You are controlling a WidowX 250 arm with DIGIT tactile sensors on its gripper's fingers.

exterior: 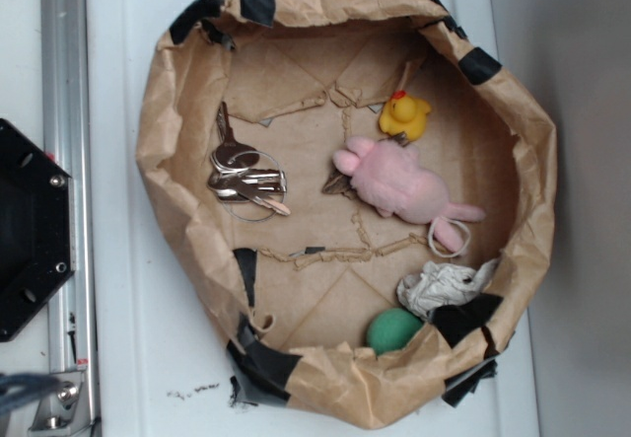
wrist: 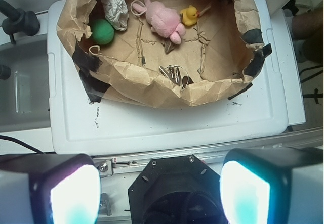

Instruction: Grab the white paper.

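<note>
The gripper [wrist: 159, 191] hangs high at the near edge of the wrist view, its 2 fingers [wrist: 61, 188] spread wide and glowing, nothing between them. Released, empty, well short of the brown paper bag [wrist: 152, 90] and not yet over it.

Take the bag as the landmark. Just inside its near wall lies a bunch of keys [wrist: 174, 75] on a wire ring. Deeper in, around the middle, the pink plush bunny [wrist: 163, 19] sprawls with the yellow rubber duck [wrist: 190, 15] just beside it. Over at the far-left corner, as the wrist camera has it, sits the green ball [wrist: 103, 31], and right next to it, tucked against the bag wall, the white paper [wrist: 116, 9], a crumpled wad with grey creases. The exterior view confirms it: the wad is wedged near the rim by black tape [exterior: 463, 316], the ball just beside it, the bunny's looped ear cord [exterior: 449, 235] close by.

So the reach looks like the step in hand, and it is a long one. My read: carry the open fingers across the bag above the rim, clear of the crumpled wall, and only drop once centred over the wad. Turn the fingers so they close across the wad's narrower side, 1 finger going between paper and ball, so the ball isn't pinched or nudged. Watch the bag wall; it leans in and could snag a finger. The wad should crush easily, so go low and close fully.
</note>
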